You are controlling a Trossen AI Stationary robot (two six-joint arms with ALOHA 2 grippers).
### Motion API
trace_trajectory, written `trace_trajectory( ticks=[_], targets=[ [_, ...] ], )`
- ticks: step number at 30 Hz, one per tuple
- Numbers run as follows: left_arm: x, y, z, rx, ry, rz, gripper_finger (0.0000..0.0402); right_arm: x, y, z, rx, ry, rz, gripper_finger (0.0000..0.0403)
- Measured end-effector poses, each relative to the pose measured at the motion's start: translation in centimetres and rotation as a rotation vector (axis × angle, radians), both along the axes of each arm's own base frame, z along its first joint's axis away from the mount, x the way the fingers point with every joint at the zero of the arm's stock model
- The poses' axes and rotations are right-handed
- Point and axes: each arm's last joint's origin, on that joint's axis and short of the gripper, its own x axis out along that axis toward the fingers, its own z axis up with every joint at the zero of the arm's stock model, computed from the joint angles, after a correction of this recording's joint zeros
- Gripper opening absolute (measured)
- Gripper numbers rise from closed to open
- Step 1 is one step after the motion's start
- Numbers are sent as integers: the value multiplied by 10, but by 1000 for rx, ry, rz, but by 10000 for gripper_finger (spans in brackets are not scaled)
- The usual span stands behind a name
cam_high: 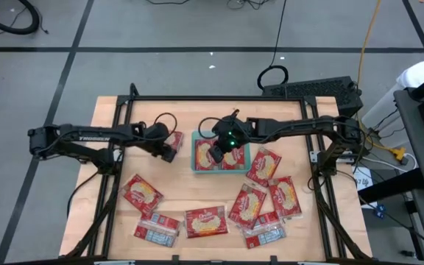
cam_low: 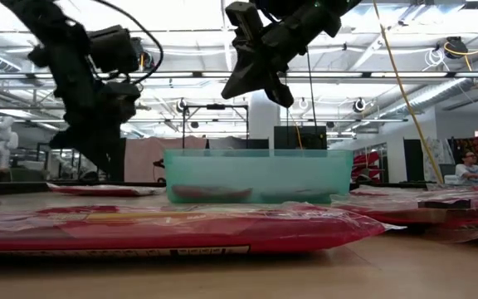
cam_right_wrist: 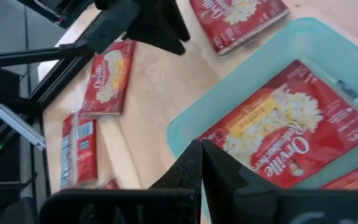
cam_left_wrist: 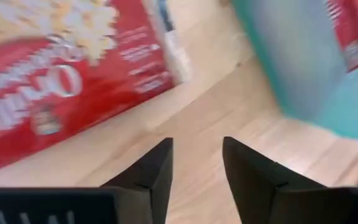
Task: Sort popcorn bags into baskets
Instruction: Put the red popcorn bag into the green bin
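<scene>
Teal plastic marks our target: the tray (cam_high: pixel 221 157) sits directly under our right gripper (cam_high: pixel 217 153), which hangs above it with its jaws pressed fully together and nothing between them. In the right wrist view we look past those closed fingers onto a popcorn bag (cam_right_wrist: pixel 278 140) lying picture-side up in the tray, with the red edge of a second one (cam_right_wrist: pixel 353 178) beside it, so at least two packets look sorted.

Our left gripper (cam_high: pixel 169 149) is low over the wood just outside the tray's left wall. Its jaws stand partly open, a narrow gap between the fingers (cam_left_wrist: pixel 151 174), and only bare table shows in that gap; they hold nothing. A loose bag (cam_left_wrist: pixel 61 74) lies just ahead of the fingertips and off to one side, near but not yet between them, and we judge it the likely next pick.

Most of the work is left. On the table (cam_high: pixel 190 188) beyond both sets of jaws we count roughly nine more packets: a cluster (cam_high: pixel 267 195) overlapping well to the far side of the right gripper, and three or so (cam_high: pixel 142 193) spread out below the left one, some showing grey-white backs
</scene>
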Motion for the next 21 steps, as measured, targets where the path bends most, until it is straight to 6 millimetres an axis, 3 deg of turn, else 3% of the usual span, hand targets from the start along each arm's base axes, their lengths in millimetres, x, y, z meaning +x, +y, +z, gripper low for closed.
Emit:
trace_trajectory(
  ticks=[5, 9, 16, 21],
  targets=[
    [4, 11, 34, 159, 75, -69, 124, -2, -10, -1, -5, 2, 36, 0],
    [-3, 26, 40, 186, 123, -10, 153, -4, -17, -1, 15, 5, 76, 0],
    [-24, 40, 20, 201, 255, 98, 250, -8, -23, -4, 10, 37, 88, 0],
    [-31, 43, -5, 298, 264, 132, 241, -8, -22, -4, 7, 39, 95, 0]
  ],
)
